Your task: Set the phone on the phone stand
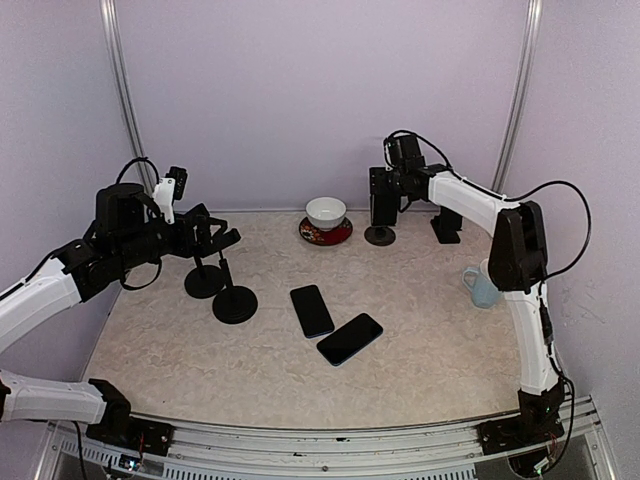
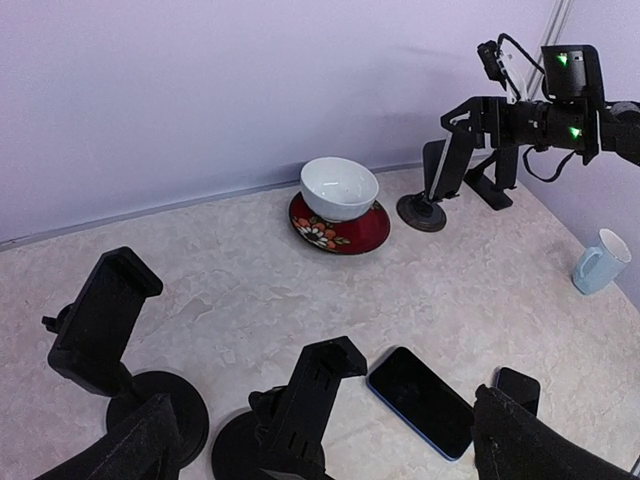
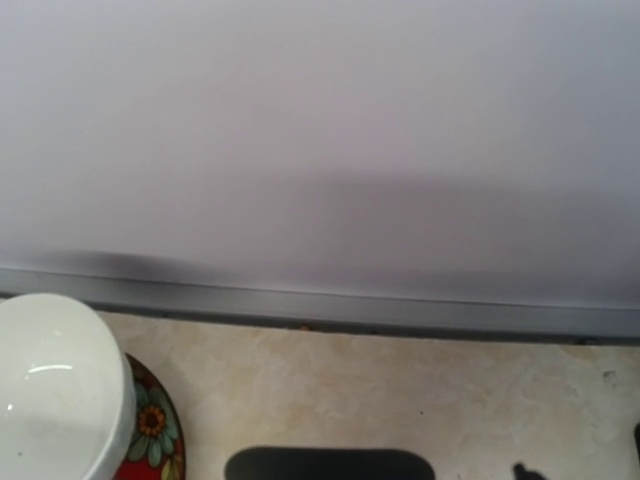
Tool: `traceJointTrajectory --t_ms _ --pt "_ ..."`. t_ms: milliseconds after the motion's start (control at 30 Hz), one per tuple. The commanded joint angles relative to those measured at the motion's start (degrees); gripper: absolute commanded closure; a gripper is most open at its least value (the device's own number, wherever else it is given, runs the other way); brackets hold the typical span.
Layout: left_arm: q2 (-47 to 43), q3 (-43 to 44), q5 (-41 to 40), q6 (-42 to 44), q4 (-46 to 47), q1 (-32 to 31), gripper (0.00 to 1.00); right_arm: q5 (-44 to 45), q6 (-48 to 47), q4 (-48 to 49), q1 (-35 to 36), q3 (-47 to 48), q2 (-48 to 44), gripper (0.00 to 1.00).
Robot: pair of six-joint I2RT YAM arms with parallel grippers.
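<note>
Two dark phones lie flat mid-table, one (image 1: 312,310) (image 2: 420,400) and the other (image 1: 350,338) (image 2: 517,388) beside it. Two black phone stands (image 1: 205,280) (image 1: 235,300) stand at the left; they show in the left wrist view (image 2: 100,320) (image 2: 310,400), both empty. My left gripper (image 1: 222,238) (image 2: 330,455) hovers open above them. My right gripper (image 1: 384,200) (image 2: 455,150) is at the back, over a third stand (image 1: 380,236). It seems shut on a third phone, whose rounded black edge (image 3: 330,465) shows in the right wrist view. Its fingers are hidden there.
A white bowl (image 1: 326,211) (image 2: 338,187) (image 3: 55,380) sits on a red flowered plate (image 1: 340,236) at the back centre. A fourth black stand (image 1: 446,225) is at the back right. A pale blue mug (image 1: 482,285) (image 2: 602,260) is at the right edge.
</note>
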Motion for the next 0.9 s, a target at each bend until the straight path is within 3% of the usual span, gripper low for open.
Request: traceJointTrajectory --t_ms 0,333,867 --pt "-0.53 -0.69 0.16 -0.06 1.43 0.51 0.01 0.68 0.3 3.63 -0.45 0.92 1.55 0.4" --pt "-0.78 -0.75 0.12 -0.17 1.51 0.85 0.01 0.75 -0.46 4.83 -0.45 2.08 3.13 0.29" --pt "-1.25 -0.95 -0.25 -0.13 1.6 0.93 0.01 1.37 -1.95 9.29 -0.63 2.19 4.82 0.2"
